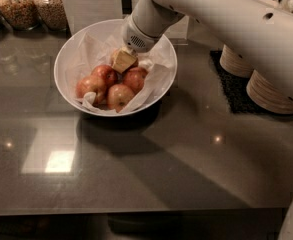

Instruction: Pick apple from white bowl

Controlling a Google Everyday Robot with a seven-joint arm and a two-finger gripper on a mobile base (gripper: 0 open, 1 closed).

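The white bowl [66, 59], lined with crinkled white paper, stands on the dark counter at the upper left. It holds several apples. Three are redder: left [90, 86], middle [106, 74] and right [135, 79]. The front apple [119, 96] is paler, yellow-gold with a red blush. My gripper [123, 60], with yellowish tips, reaches down from the white arm [226, 19] into the back of the bowl. It rests on top of the pile between the middle and right apples. What lies right under it is hidden.
Three glass jars of grain [16, 6] [51, 6] stand at the back left, and a white panel [91, 4] stands behind the bowl. Stacks of beige disposable bowls [238, 61] [271, 91] sit on a black mat [233, 86] at the right.
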